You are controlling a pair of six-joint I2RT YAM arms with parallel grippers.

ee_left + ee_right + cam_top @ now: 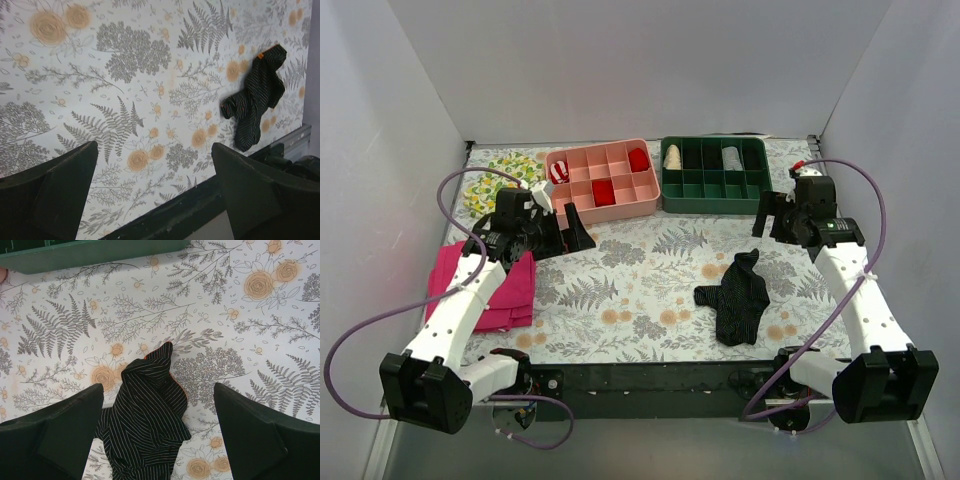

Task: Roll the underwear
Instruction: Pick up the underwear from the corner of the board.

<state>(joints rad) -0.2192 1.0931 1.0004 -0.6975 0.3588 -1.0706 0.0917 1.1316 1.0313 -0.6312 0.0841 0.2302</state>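
Note:
The underwear (735, 298) is a crumpled black garment with thin white stripes, lying on the floral table cover at the front right. My right gripper (772, 222) is open and empty, hovering behind it. In the right wrist view the underwear (147, 425) lies below and between the spread fingers of the gripper (157, 390), apart from both. My left gripper (565, 235) is open and empty at the left, in front of the pink tray. In the left wrist view the underwear (255, 97) lies far off to the right of the open gripper (154, 146).
A pink tray (603, 180) and a green tray (715, 175) with rolled items stand at the back. A folded magenta cloth (490, 285) lies at the left under the left arm. A lemon-print cloth (500, 180) lies at the back left. The black table edge (650, 378) runs along the front.

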